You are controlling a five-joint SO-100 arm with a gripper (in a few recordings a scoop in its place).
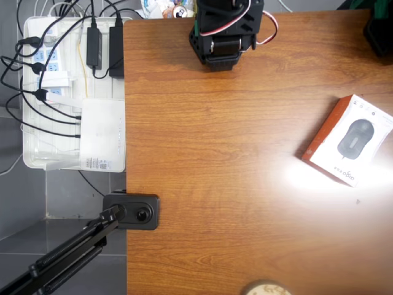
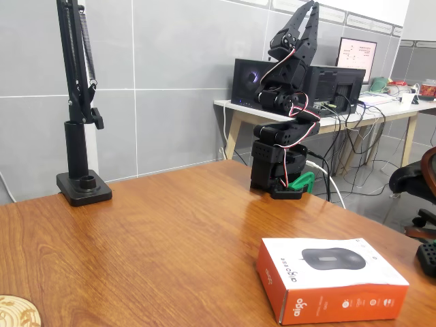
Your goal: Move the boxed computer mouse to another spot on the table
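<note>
The boxed computer mouse (image 1: 350, 140) lies flat near the right edge of the table (image 1: 215, 153) in the overhead view. It is a white box with orange-red sides and a dark grey mouse pictured on its face. In the fixed view the box (image 2: 330, 276) sits at the front right of the table (image 2: 170, 231). The black arm (image 1: 224, 31) stands folded on its base at the far edge. Its gripper (image 2: 308, 12) points straight up, high above the table and far from the box. Its fingers meet at the tip with nothing between them.
A white tray (image 1: 34, 157) of power strips, cables and a plain white box (image 1: 101, 132) hangs off the left table edge. A black stand is clamped there (image 1: 132, 211) (image 2: 83, 187). A round wooden coaster (image 1: 265, 289) (image 2: 17, 312) lies at the near edge.
</note>
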